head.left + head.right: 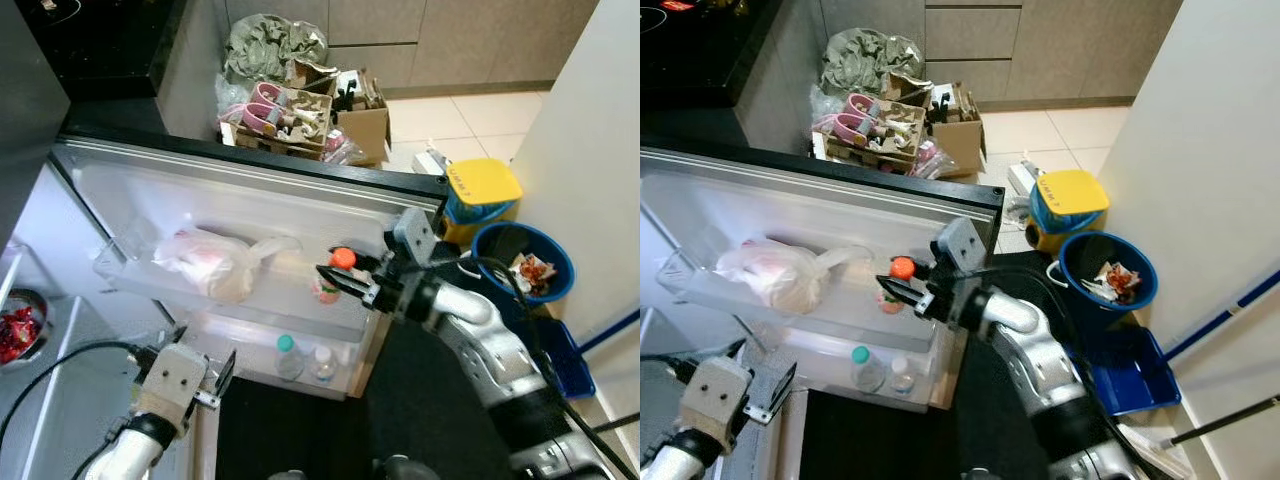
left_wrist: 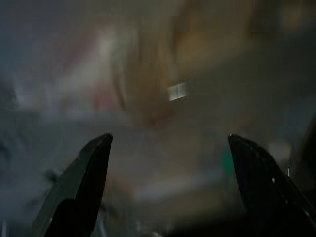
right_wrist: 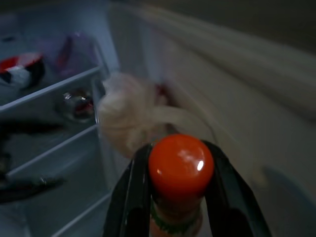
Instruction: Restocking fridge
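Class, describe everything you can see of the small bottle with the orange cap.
The small bottle has a round, glossy orange cap and a pale body with a green and reddish label. It stands upright over the upper shelf of the open fridge door, beside a knotted plastic bag. The right pincer grips it just below the cap, one black finger on each side.

A home kitchen: open fridge door (image 1: 250, 200), cabinets (image 1: 420, 40), tiled floor (image 1: 480, 110).
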Robot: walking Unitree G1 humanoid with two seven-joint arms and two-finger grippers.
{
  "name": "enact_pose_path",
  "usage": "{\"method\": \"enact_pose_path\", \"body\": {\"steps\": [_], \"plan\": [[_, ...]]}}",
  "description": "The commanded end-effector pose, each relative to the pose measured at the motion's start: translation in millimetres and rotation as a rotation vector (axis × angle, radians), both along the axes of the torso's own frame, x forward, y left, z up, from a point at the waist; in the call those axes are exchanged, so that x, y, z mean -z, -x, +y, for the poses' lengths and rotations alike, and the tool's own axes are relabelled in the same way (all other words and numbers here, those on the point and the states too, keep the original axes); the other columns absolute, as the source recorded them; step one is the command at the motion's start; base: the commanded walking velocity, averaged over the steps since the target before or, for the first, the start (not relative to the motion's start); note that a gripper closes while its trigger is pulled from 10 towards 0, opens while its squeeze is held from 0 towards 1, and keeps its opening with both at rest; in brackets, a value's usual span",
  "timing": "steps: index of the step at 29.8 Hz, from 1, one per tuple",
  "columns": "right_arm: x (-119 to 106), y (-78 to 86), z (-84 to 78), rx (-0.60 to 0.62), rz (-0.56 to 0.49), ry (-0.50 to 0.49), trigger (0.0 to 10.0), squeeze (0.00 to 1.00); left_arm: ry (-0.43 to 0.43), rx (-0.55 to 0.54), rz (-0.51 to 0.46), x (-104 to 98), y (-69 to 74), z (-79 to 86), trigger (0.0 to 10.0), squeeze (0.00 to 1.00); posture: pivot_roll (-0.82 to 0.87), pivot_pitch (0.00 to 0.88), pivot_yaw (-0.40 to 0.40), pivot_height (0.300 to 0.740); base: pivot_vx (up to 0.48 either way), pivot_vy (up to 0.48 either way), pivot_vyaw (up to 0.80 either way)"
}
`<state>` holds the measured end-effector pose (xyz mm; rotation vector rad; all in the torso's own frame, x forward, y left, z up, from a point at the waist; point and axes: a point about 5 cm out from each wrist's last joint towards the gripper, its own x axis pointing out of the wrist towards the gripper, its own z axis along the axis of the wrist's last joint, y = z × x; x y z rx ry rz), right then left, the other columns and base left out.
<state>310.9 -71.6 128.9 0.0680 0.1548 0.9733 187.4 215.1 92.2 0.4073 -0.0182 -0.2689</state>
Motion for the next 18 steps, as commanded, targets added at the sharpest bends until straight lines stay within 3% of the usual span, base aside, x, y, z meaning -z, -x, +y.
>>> {"method": "enact_pose_path", "body": {"steps": [1,3,8,12,18], "plan": [[6,-1.9,-4.6,0.027,-0.008,0.039,10.0,0.0,-0.002,0.015,0.023,-3,2.5,-0.5,10.0,0.0,0.02,0.135,-0.043,0.74,0.0,0.0,0.0],[17,-3.8,-14.8,0.053,0.004,0.069,10.0,0.0,0.017,0.039,-0.001,-18,0.2,-6.5,10.0,0.0,0.01,0.138,-0.047,0.74,0.0,0.0,0.0],[31,-3.2,-18.2,0.076,0.011,0.124,10.0,0.0,0.027,0.058,0.009,-21,-0.3,-8.9,10.0,0.0,0.01,0.14,-0.05,0.74,0.0,0.0,0.0],[45,-8.2,-19.6,0.144,-0.01,0.226,10.0,0.0,0.036,0.071,0.033,-24,-1.9,-13.4,10.0,0.0,0.02,0.139,-0.048,0.74,0.0,0.0,0.0],[46,-11.0,-20.8,0.151,0.001,0.22,10.0,0.0,0.038,0.074,0.044,-27,-4.5,-18.7,10.0,0.0,0.01,0.138,-0.048,0.74,0.0,0.0,0.0]]}}
